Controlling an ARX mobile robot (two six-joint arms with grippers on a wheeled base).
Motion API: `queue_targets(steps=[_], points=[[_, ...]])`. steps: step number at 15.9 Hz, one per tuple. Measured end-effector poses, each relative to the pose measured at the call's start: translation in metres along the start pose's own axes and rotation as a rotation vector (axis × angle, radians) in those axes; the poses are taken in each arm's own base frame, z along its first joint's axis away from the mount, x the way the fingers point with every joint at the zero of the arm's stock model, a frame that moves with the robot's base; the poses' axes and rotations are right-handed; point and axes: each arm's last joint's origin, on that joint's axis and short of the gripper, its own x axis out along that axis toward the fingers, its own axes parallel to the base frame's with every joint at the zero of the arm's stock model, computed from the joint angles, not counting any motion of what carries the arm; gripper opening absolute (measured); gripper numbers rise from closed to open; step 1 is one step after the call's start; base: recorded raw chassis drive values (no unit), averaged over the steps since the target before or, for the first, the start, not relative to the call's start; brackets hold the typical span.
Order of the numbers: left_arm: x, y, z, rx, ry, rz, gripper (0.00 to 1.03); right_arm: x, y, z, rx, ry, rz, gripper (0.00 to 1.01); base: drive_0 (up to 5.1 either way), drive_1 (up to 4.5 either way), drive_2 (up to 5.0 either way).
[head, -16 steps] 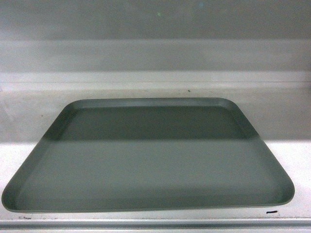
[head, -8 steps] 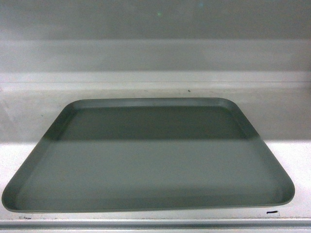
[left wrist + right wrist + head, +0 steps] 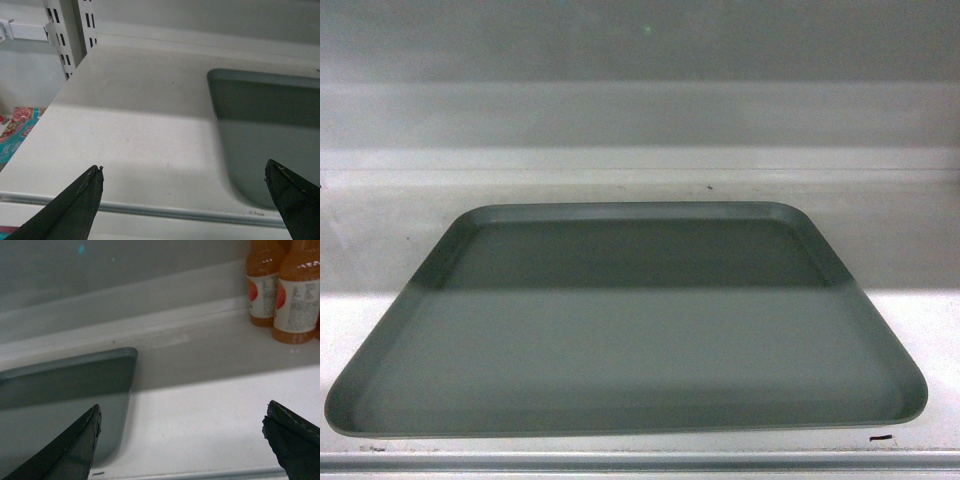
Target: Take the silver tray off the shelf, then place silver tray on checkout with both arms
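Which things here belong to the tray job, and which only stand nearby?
For the job: silver tray, shelf, left gripper and right gripper, both open.
Only nearby: orange bottles, slotted upright, colourful packets.

Nothing visibly changed; the silver tray point(image 3: 625, 325) lies on the shelf point(image 3: 900, 215) as before.

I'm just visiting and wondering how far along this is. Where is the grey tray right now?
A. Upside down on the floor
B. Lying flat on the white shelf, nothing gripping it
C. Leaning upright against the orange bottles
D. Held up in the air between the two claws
B: the silver tray lies flat on the shelf, with both grippers open and short of it.
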Motion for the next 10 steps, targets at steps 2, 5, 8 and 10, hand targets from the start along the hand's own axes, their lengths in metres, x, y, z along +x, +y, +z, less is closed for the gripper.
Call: queue_targets(steps=[2,5,8,10], points=[[0.008,-0.002,0.006,-0.020,-0.029,-0.014,0.98,0.010,0.004,0.003,-0.005,-0.014,0.043,0.98,0.0,0.00,0.0],[0.033,-0.009,0.006,-0.016,-0.026,-0.051,0.98,0.034,0.007,0.003,-0.059,-0.012,0.088,0.98,0.0,0.00,0.0],[0.061,-0.018,-0.002,0.000,-0.008,-0.106,0.98,0.060,0.008,0.000,-0.117,0.000,0.111,0.98,0.0,0.00,0.0],[0.081,-0.022,-0.013,0.022,0.038,-0.109,0.98,0.078,0.011,-0.005,-0.141,0.022,0.136,0.98,0.0,0.00,0.0]])
